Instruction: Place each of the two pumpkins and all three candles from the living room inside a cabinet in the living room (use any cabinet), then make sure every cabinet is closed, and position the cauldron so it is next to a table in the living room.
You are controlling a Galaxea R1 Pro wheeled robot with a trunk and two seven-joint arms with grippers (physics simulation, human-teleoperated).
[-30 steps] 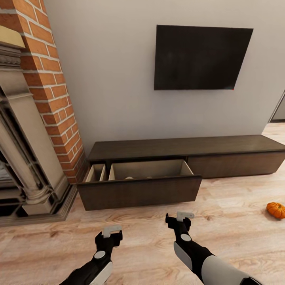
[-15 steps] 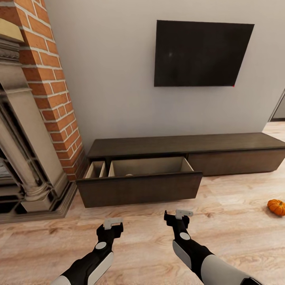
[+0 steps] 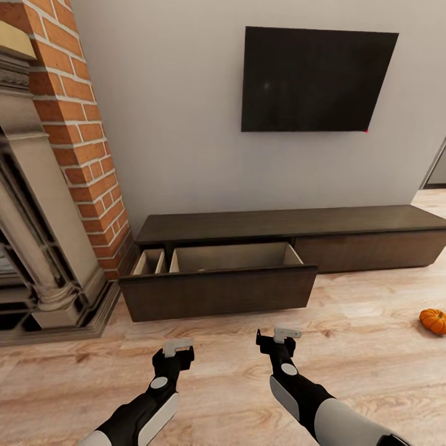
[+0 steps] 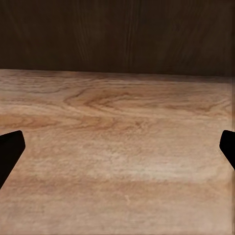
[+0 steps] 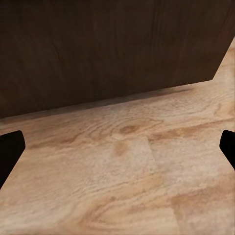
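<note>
Head view, cabinet: the long, low dark-brown cabinet (image 3: 347, 230) stands against the pale wall, under a wall-mounted black television (image 3: 317, 80).
Head view, drawer: one wide pull-out drawer (image 3: 217, 290) at the cabinet's left end stands open, showing a lighter wooden interior split by a divider; a small pale shape lies at its bottom, too little of it showing to name.
Head view, pumpkin: a small bright-orange ribbed pumpkin (image 3: 433, 320) sits on the wooden floor (image 3: 371, 347) far to the right, well apart from the drawer and from both arms.
Head view, surroundings: a red brick column (image 3: 80, 124) and a carved stone fireplace surround (image 3: 37, 248) stand to the left of the cabinet.
Head view, grippers: the left gripper (image 3: 178, 348) and right gripper (image 3: 284, 335) hang low over the floor just before the drawer front, both empty.
Left wrist view: two dark fingertips (image 4: 10, 152) sit far apart at opposite edges, spread wide with only floorboards and the dark drawer front between them.
Right wrist view: fingertips (image 5: 10, 149) are likewise spread wide and hold nothing; the drawer front's corner lies ahead.
Handling, pumpkin: it looks light and firm, probably hard-skinned and rounded enough to roll; I judge a grasp across its widest ribbed girth safest, avoiding the tiny stem.
Handling, drawer: the flat, handle-less front looks rigid; I judge a straight push on its face should close it.
</note>
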